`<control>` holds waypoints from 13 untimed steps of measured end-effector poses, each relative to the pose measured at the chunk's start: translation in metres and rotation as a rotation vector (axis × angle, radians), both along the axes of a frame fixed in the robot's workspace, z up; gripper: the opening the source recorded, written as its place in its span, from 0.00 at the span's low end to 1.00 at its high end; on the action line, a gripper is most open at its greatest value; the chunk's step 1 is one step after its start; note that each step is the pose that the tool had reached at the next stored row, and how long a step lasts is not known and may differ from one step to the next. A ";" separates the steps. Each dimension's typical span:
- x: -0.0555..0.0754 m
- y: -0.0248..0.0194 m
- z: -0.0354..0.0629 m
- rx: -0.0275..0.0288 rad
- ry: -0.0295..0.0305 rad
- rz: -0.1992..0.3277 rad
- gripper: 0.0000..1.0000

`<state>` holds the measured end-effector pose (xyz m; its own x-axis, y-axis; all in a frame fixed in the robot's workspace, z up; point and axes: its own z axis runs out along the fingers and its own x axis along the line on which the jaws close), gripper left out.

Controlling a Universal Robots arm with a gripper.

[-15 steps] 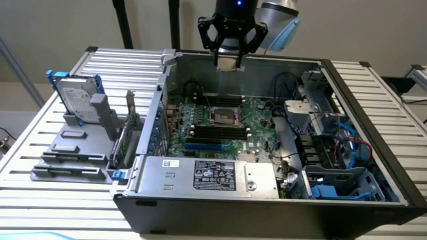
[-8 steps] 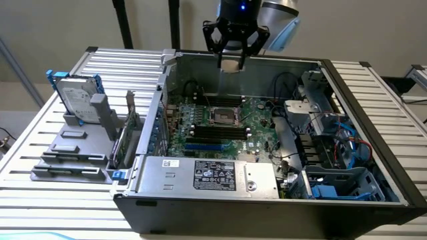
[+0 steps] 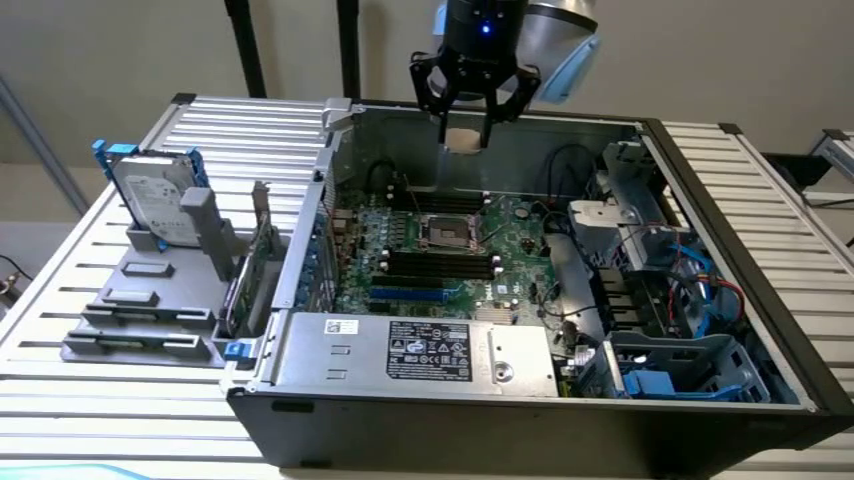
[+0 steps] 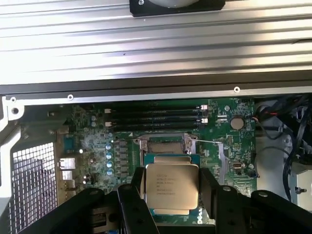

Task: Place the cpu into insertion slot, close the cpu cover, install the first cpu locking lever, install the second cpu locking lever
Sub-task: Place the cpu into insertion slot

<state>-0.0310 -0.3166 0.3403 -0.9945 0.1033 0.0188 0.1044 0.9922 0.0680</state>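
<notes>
Silver catches my eye first: the small flat square cpu (image 4: 171, 187) with its dull metal top sits between the two black fingers (image 4: 132, 195) of the hand (image 4: 171, 197). It is pinched by opposite edges, with its printed face toward the wrist camera. The hand is closed on the cpu, and the jaws stand wide only because the chip spans them.

In the exterior view the hand (image 3: 465, 142) hangs high over the open dark computer case (image 3: 534, 430), which lies on the slatted metal bench (image 3: 774, 190). The cpu (image 3: 463, 137) shows there as a pale patch between the fingertips, well above the green circuit board (image 3: 514, 230). The insertion slot (image 3: 447, 232), a small dark square socket with a silvery rim, lies on that board and looks empty to me. In the wrist view the insertion slot (image 4: 165, 145) lies between the held chip and the long black memory slots (image 4: 156, 117). I cannot tell how the cpu cover stands.

I judge the chip to be light, thin and quite stiff, so weight is no worry. The smooth metal top looks slippery, and the underside contacts are likely fragile. The edges are the right place to hold it, flat and square, as it is held now. A tilted grip could let it skate between the pads, and any hard press on the socket risks damage.
</notes>
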 end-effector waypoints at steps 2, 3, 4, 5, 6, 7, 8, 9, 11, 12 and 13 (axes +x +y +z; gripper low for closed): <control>0.000 0.0000 -0.0029 0.0000 0.0000 -0.036 0.54; 0.000 0.0000 -0.0043 0.0000 0.0000 -0.054 0.54; 0.000 0.0000 -0.0058 0.0000 0.0000 -0.073 0.54; 0.000 0.0000 -0.0073 0.0000 0.0000 -0.091 0.54; 0.000 0.0000 -0.0087 -0.0001 0.0000 -0.109 0.54; 0.000 0.0000 -0.0102 -0.0001 0.0000 -0.128 0.54; 0.000 0.0000 -0.0117 0.0000 0.0000 -0.146 0.54; 0.000 0.0000 -0.0131 0.0000 -0.0001 -0.164 0.54; 0.000 0.0000 -0.0159 0.0000 0.0000 -0.201 0.54; 0.000 0.0000 -0.0172 0.0000 0.0000 -0.218 0.54; 0.000 0.0000 -0.0186 -0.0001 0.0000 -0.237 0.54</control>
<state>-0.0310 -0.3166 0.3217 -0.9426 0.3335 0.0188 0.3340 0.9401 0.0679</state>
